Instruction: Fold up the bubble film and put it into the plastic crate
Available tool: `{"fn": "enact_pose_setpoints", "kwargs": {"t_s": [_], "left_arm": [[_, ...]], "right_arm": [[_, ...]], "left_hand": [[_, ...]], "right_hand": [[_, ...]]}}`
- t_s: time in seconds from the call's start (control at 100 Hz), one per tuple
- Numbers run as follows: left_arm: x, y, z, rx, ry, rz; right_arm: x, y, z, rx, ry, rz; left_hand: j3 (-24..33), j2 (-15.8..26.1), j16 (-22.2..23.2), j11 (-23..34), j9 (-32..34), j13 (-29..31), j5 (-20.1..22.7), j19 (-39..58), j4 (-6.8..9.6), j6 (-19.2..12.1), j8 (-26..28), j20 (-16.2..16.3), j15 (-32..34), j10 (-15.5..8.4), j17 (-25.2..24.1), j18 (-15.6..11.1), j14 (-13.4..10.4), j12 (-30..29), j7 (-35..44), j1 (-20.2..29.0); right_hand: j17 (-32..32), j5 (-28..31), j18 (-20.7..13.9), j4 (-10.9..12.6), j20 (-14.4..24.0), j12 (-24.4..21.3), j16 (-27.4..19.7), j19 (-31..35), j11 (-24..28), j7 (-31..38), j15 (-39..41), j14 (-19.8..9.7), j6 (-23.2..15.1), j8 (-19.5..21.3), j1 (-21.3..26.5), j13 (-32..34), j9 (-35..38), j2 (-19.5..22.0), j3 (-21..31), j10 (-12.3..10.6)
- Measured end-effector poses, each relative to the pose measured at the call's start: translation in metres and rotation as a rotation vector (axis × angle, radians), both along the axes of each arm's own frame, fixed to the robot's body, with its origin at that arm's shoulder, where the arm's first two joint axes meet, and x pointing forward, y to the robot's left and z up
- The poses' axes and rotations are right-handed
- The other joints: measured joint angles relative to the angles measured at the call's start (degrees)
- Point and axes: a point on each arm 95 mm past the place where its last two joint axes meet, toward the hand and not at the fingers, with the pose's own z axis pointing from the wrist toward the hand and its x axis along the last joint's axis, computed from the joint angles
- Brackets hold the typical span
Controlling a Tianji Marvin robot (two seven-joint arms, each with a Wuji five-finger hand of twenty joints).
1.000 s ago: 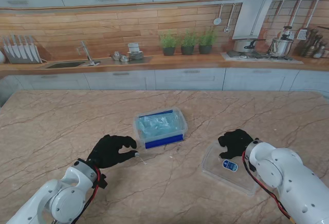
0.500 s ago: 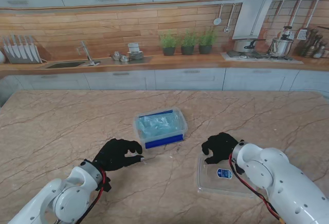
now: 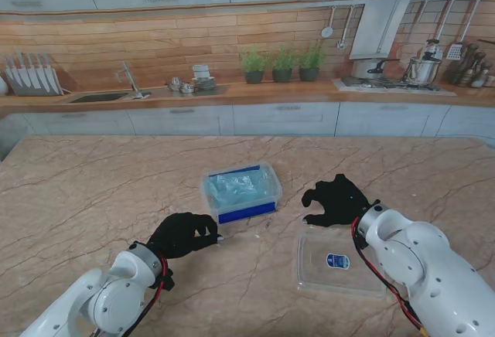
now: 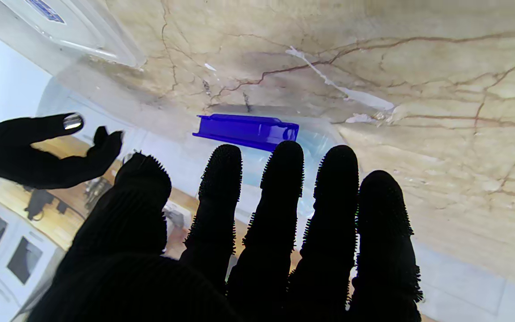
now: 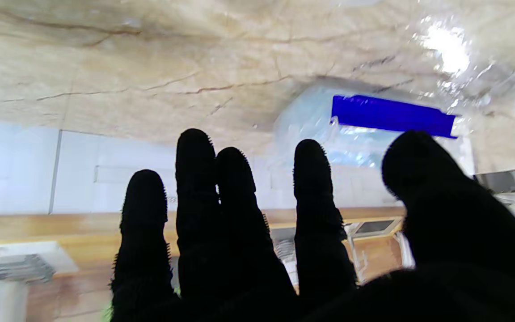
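Fingers [image 4: 284, 188] of the left hand [image 3: 182, 234] are spread, holding nothing, just near the plastic crate [image 3: 240, 192]; the right hand [image 3: 334, 200] is likewise open and empty. The bubble film [image 3: 236, 187] lies inside the crate (lid [image 3: 340, 262] flat on the tabletop [image 3: 93, 182], nearer to me).

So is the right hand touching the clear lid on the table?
Apart: in the stand view the right hand sits farther from me than the lid, with bare table between.

Kitchen backdrop behind your marble table [image 3: 93, 182]

You have three potted herbs [image 3: 282, 65] on the counter, a sink [image 3: 99, 97] at left, and pots on the stove [image 3: 394, 70] at right.
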Motion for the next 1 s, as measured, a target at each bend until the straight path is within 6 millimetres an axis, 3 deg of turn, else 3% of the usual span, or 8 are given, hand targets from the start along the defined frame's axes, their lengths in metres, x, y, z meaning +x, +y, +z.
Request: {"fn": "enact_pose_setpoints", "kwargs": {"t_s": [0.07, 0.19, 0.29, 0.41, 0.54, 0.81, 1.0], "left_arm": [[0.000, -0.003, -0.002, -0.007, 0.031, 0.016], [0.000, -0.013, -0.005, -0.089, 0.107, 0.046], [0.001, -0.024, -0.007, -0.096, 0.122, 0.053], [0.004, -0.031, -0.008, -0.080, 0.148, 0.075], [0.004, -0.037, -0.010, -0.072, 0.186, 0.086], [0.002, -0.049, -0.011, -0.073, 0.250, 0.072], [0.000, -0.052, -0.013, -0.063, 0.298, 0.051]], "right_arm": [[-0.002, -0.007, 0.009, 0.004, -0.009, -0.038], [-0.005, -0.023, 0.017, -0.002, -0.015, -0.118], [-0.010, -0.039, 0.019, -0.014, 0.001, -0.215], [-0.025, -0.058, 0.015, -0.039, 0.023, -0.329], [-0.052, -0.072, 0.010, -0.080, 0.097, -0.442], [-0.079, -0.093, -0.015, -0.092, 0.151, -0.588], [-0.088, -0.104, -0.031, -0.099, 0.238, -0.694]], "left_hand": [[-6.7, 4.7, -0.1, 0.3, 0.6, 0.0, 1.5, 0.7, 1.03, 1.2, 0.0, 0.8, 0.7, 0.7, 0.1, 0.8, 1.1, -0.2, 0.0, 0.6], [-9.2, 7.8, -0.1, 0.9, 2.1, 0.3, 3.7, 2.1, 1.10, 3.0, 0.0, 2.0, 2.1, 1.7, 0.0, 2.6, 3.0, -0.2, -0.3, 0.6], [-9.9, 10.1, -0.1, 2.2, 3.2, 1.9, 4.9, 2.8, 1.10, 4.1, 0.0, 2.7, 3.9, 2.7, 1.1, 3.7, 4.0, 0.0, -0.4, -0.5], [-9.9, 11.4, 1.3, 8.7, 7.7, 7.8, 4.9, 6.9, 1.10, 4.7, 0.1, 5.0, 11.3, 3.1, 8.0, 6.0, 4.8, 3.9, -0.1, -1.6], [-9.9, 11.4, 1.8, 10.7, 10.5, 11.4, 6.1, 9.4, 1.10, 5.9, 0.8, 6.0, 14.4, 3.1, 12.0, 7.1, 5.0, 4.8, 2.0, -2.1], [-10.1, 12.6, 1.8, 11.7, 10.5, 11.8, 6.1, 9.6, 1.10, 5.9, 2.4, 6.0, 14.5, 3.1, 11.9, 7.2, 5.0, 6.0, 5.1, -3.3], [-10.3, 12.6, 1.8, 12.2, 9.9, 9.8, 4.6, 9.4, 1.10, 5.9, 11.8, 6.0, 14.5, 3.0, 9.6, 7.4, 5.4, 6.2, 14.3, -3.4]], "right_hand": [[0.0, 0.0, 0.0, 0.0, 0.0, -0.5, 0.0, -0.1, -0.4, 0.0, -0.7, 0.0, 0.0, 0.0, -0.1, 0.0, 0.1, 1.1, -1.5, 0.0], [1.4, 0.7, 0.0, 0.0, 0.6, -0.7, 0.7, -0.1, -0.6, -0.2, 0.9, 0.5, 0.6, 0.3, 0.0, 0.1, 1.4, 1.3, -3.1, 0.2], [4.0, 4.8, -0.1, 0.1, 5.4, 1.4, 4.3, 9.2, 3.7, 0.4, 8.3, 3.2, 2.5, 1.3, 0.1, 2.1, 5.3, 3.6, -5.2, 2.0], [5.4, 8.4, 0.9, 0.5, 7.0, 2.6, 6.0, 16.5, 6.6, 1.7, 13.8, 4.0, 4.1, 3.3, 0.1, 4.4, 8.6, 6.6, -7.1, 2.8], [7.4, 12.1, 2.4, 0.6, 7.6, 4.0, 7.3, 21.0, 9.4, 2.6, 18.2, 4.2, 6.0, 5.5, 0.1, 7.9, 12.1, 7.9, -9.2, 3.1], [9.1, 14.0, 3.1, 0.6, 7.7, 6.3, 8.9, 25.0, 13.4, 2.5, 24.0, 4.2, 6.5, 9.9, 0.2, 9.1, 13.0, 8.5, -11.7, 3.2], [9.6, 15.3, 3.4, 0.6, 7.8, 7.1, 9.5, 26.7, 14.9, 3.2, 26.2, 4.2, 7.4, 11.5, 0.2, 10.2, 14.0, 8.5, -11.7, 3.2]]}}
